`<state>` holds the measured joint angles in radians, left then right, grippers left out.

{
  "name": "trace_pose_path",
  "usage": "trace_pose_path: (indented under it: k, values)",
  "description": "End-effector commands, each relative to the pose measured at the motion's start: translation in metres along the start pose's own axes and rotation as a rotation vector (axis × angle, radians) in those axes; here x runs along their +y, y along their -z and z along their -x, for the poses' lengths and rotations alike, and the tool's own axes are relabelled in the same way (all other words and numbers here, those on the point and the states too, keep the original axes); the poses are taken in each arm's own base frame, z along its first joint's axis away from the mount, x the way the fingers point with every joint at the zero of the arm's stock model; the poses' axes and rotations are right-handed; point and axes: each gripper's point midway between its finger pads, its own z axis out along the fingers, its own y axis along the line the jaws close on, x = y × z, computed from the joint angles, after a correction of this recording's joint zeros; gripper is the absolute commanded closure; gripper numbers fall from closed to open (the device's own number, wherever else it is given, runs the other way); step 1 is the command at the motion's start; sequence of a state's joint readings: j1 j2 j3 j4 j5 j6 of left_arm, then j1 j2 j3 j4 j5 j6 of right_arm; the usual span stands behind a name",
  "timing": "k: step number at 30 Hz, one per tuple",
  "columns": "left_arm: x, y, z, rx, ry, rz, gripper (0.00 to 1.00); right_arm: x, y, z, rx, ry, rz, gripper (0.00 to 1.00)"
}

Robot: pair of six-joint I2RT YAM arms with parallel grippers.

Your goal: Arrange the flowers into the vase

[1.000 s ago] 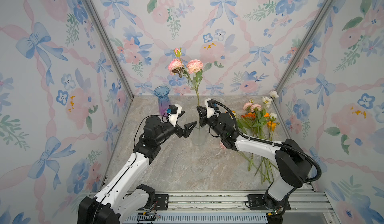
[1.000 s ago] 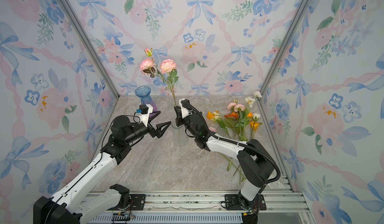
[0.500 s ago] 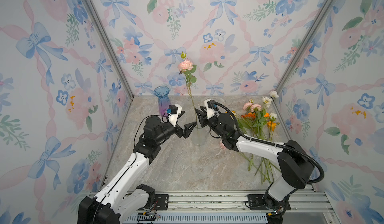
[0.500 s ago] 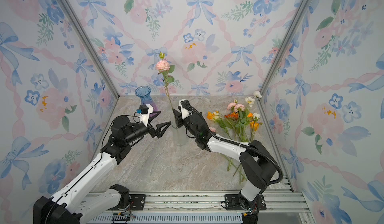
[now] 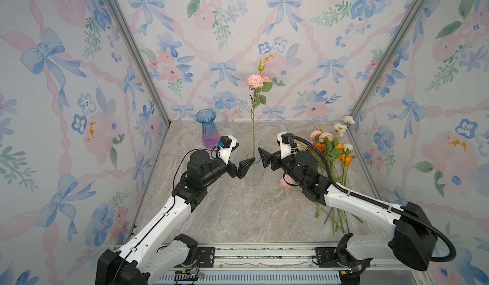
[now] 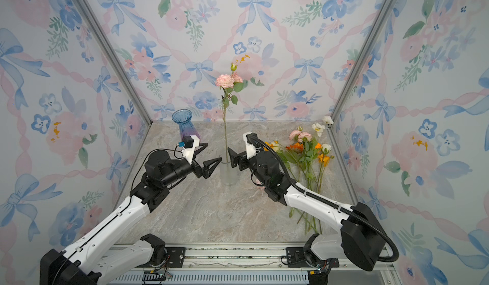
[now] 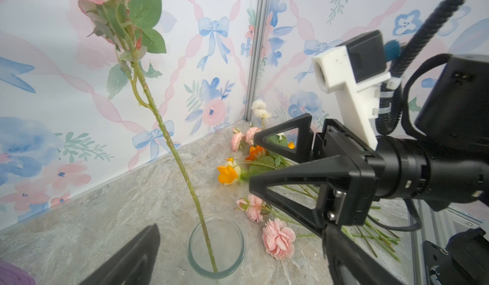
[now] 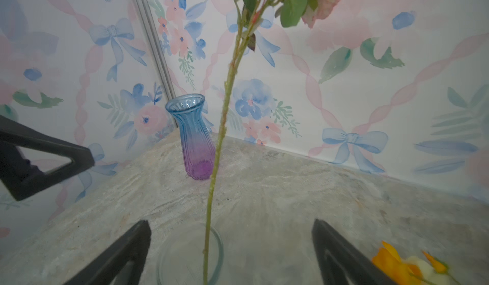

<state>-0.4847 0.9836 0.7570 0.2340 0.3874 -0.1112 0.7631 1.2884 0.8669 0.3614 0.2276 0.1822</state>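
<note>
A pink flower (image 5: 256,81) stands nearly upright in the clear vase (image 5: 253,176), its stem foot seemingly against the inner wall. Left of the vase the left gripper (image 6: 214,151) is spread and empty. Right of it the right gripper (image 7: 252,162) is spread wide, clear of the stem. The other flowers (image 5: 329,148) lie further right of the vase. A blue vase (image 5: 209,134) stands behind it, leftward.
</note>
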Motion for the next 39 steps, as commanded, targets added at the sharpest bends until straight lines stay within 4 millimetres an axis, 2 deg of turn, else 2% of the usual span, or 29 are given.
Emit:
trace_pose_path:
  k: [1, 2, 4, 8, 11, 13, 15, 17, 19, 21, 24, 26, 32, 39]
  values:
    - [-0.011, 0.000, -0.003, 0.007, -0.061, 0.025, 0.02, -0.076, 0.033, -0.062, 0.296, -0.121, -0.267, 0.00]
    - [-0.018, -0.003, -0.006, 0.022, -0.075, 0.013, 0.02, -0.097, 0.046, -0.072, 0.348, -0.169, -0.329, 0.00]
    - [-0.035, -0.009, -0.012, 0.059, -0.111, -0.016, 0.02, -0.127, 0.071, -0.085, 0.409, -0.227, -0.412, 0.00]
    - [-0.063, -0.026, -0.032, 0.169, -0.230, -0.034, 0.02, -0.173, 0.128, -0.098, 0.491, -0.286, -0.596, 0.00]
    - [-0.088, -0.044, -0.038, 0.259, -0.322, -0.059, 0.02, -0.187, 0.161, -0.115, 0.552, -0.355, -0.663, 0.04]
    - [-0.110, -0.056, -0.042, 0.307, -0.417, -0.092, 0.02, -0.188, 0.170, -0.133, 0.604, -0.397, -0.660, 0.06]
    - [-0.130, -0.068, -0.047, 0.350, -0.501, -0.144, 0.02, -0.186, 0.172, -0.153, 0.666, -0.438, -0.647, 0.12]
    - [-0.146, -0.079, -0.053, 0.375, -0.506, -0.193, 0.02, -0.183, 0.171, -0.170, 0.713, -0.469, -0.631, 0.26]
    - [-0.153, -0.080, -0.063, 0.392, -0.471, -0.240, 0.02, -0.182, 0.168, -0.181, 0.738, -0.485, -0.622, 0.44]
    - [-0.152, -0.076, -0.082, 0.430, -0.464, -0.250, 0.02, -0.182, 0.166, -0.190, 0.764, -0.493, -0.622, 0.51]
    - [-0.150, -0.068, -0.101, 0.454, -0.500, -0.217, 0.02, -0.184, 0.165, -0.202, 0.809, -0.493, -0.635, 0.53]
    - [-0.159, -0.065, -0.105, 0.448, -0.514, -0.240, 0.02, -0.188, 0.165, -0.209, 0.833, -0.491, -0.660, 0.53]
    - [-0.163, -0.064, -0.100, 0.432, -0.509, -0.247, 0.02, -0.202, 0.155, -0.224, 0.860, -0.491, -0.699, 0.53]
    - [-0.159, -0.062, -0.097, 0.420, -0.526, -0.228, 0.02, -0.216, 0.136, -0.233, 0.925, -0.486, -0.695, 0.64]
